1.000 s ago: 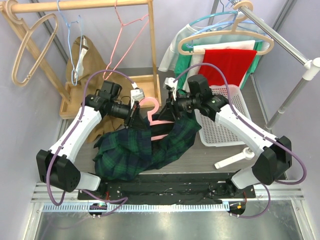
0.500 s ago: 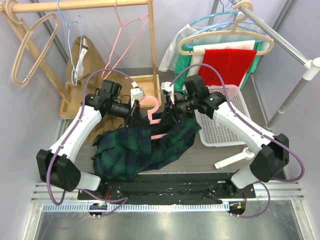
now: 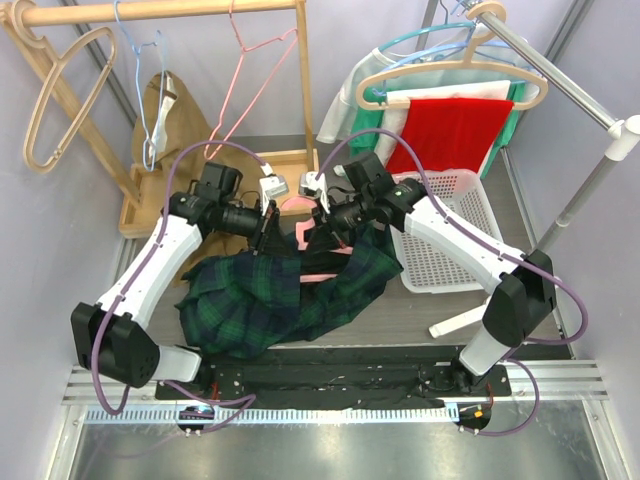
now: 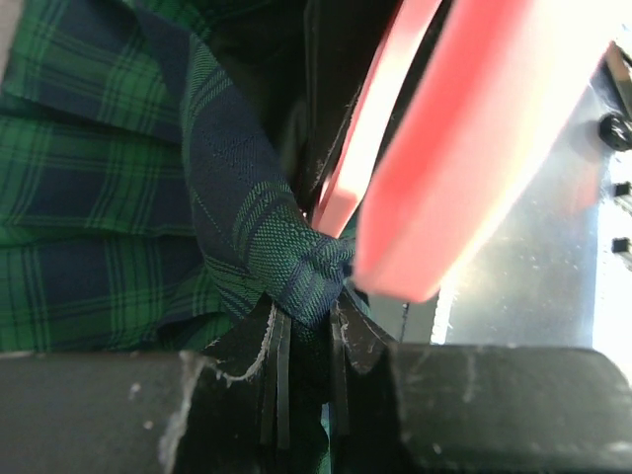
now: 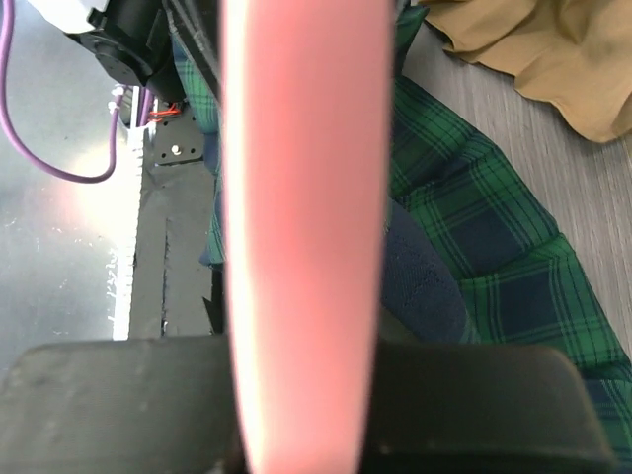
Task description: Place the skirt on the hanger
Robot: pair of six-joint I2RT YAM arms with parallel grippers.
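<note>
From above, the plaid skirt [image 3: 285, 300] lies bunched on the desk [image 3: 405, 312] between the two arms, its upper edge raised toward the pink hanger [image 3: 297, 206] held over it. The left gripper [image 3: 268, 230] and the right gripper [image 3: 326, 224] meet near each other at that raised edge. A white basket [image 3: 440, 255] stands just right of the skirt.

In the left wrist view, the left gripper [image 4: 306, 346] is clenched on a fold of the skirt [image 4: 286, 257], pinched tight between its fingers. The hanger [image 4: 464, 148] crosses just beside the fold.

In the right wrist view, the right gripper [image 5: 301, 380] is closed behind the hanger [image 5: 301, 197], whose pink bar runs up in front of its fingers. The skirt [image 5: 494, 286] spreads below, with a tan cloth [image 5: 533, 59] beyond it.
</note>
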